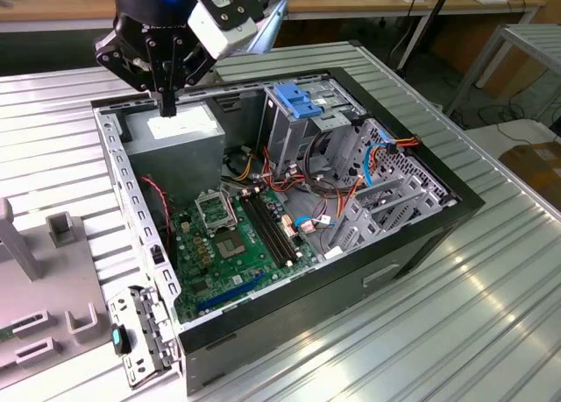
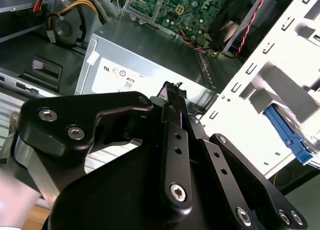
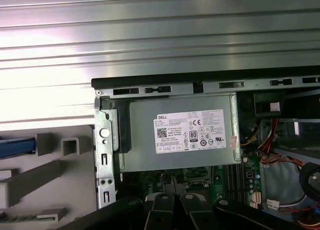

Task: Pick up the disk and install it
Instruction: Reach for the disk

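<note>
Open computer case: free room lies above the flat motherboard. The grey power supply fills the far corner, just beneath the gripper. The drive cage and tangled cables crowd the exterior view's right.

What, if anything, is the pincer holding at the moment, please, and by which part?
Nothing: the pincer hangs empty and closed over the grey box with the white sticker, inside the open computer case.

Exterior view takes in the whole open case from above; both wrist views sit close over its power supply.
</note>
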Robot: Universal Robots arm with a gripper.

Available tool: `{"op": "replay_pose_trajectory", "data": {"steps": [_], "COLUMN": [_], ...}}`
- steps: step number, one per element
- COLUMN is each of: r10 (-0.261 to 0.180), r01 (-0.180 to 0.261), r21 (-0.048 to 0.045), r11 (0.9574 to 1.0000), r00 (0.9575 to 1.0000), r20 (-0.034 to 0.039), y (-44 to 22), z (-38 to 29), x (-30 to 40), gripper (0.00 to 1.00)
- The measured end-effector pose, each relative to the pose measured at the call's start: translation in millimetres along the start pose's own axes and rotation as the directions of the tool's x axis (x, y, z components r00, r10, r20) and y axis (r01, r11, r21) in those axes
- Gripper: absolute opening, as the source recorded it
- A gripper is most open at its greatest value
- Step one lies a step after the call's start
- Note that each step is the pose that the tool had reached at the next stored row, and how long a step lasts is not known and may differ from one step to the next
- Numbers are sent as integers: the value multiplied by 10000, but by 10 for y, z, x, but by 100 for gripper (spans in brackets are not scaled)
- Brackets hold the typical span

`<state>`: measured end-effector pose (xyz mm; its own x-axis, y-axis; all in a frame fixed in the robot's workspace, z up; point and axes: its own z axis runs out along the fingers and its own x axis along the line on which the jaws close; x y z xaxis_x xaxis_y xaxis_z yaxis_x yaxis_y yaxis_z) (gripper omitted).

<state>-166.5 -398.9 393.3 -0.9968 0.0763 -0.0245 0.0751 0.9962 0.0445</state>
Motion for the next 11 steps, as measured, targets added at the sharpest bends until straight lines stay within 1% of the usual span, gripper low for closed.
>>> {"op": "replay_pose_trajectory", "data": {"steps": [11], "r10": [0], "r01": [0], "r21": [1], "r11": [10000], "r00": [10000], "r20": [-1], "y": [-7], "z": [-3], "x": [97], "gripper": [11]}}
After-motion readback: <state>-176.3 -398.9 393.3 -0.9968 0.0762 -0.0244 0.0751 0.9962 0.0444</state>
